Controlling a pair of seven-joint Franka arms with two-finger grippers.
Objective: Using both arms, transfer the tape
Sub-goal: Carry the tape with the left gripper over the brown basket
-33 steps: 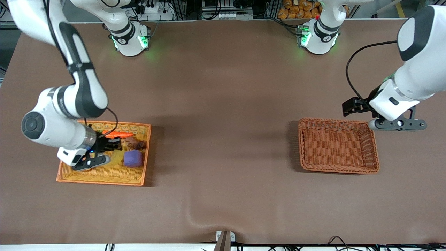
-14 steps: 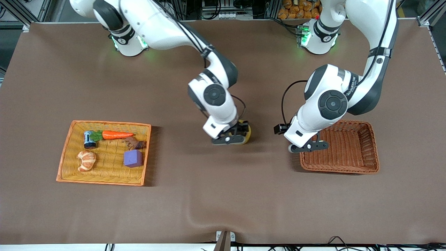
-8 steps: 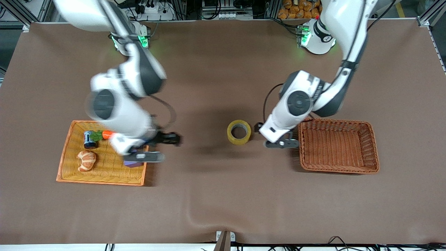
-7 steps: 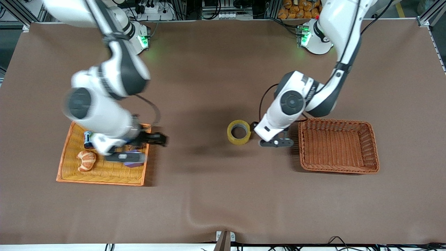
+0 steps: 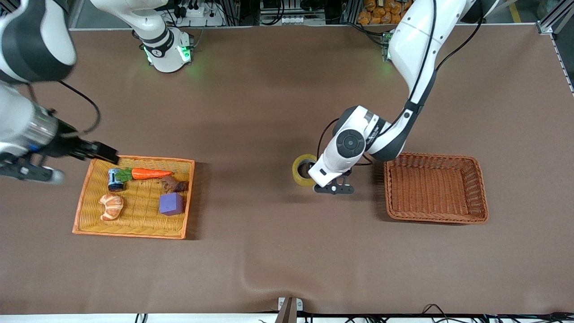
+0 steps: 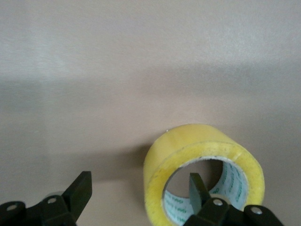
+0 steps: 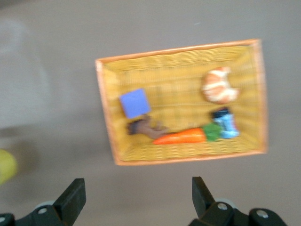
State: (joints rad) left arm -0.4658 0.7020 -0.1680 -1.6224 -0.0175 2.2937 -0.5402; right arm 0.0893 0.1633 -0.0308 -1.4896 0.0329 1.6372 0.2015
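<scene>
The yellow tape (image 5: 301,169) lies flat on the table's middle, between the tray and the basket; it also shows in the left wrist view (image 6: 188,146). My left gripper (image 5: 334,188) is open and empty, low over the table right beside the tape on the basket's side. The left wrist covers part of the roll. In the left wrist view the left gripper (image 6: 138,183) has one finger (image 6: 195,186) showing against the roll's hole. My right gripper (image 5: 31,172) is open and empty, up in the air beside the tray. It looks down on the tray (image 7: 136,188).
An orange wicker tray (image 5: 85,197) at the right arm's end holds a carrot (image 5: 150,173), a croissant (image 5: 111,206), a purple cube (image 5: 171,204), a blue can (image 5: 115,179) and a brown piece (image 5: 175,184). An empty brown basket (image 5: 482,188) stands at the left arm's end.
My right gripper carried the tape from the tray to mid-table, let it go and drew back past the tray. My left gripper moved from the basket to the tape.
</scene>
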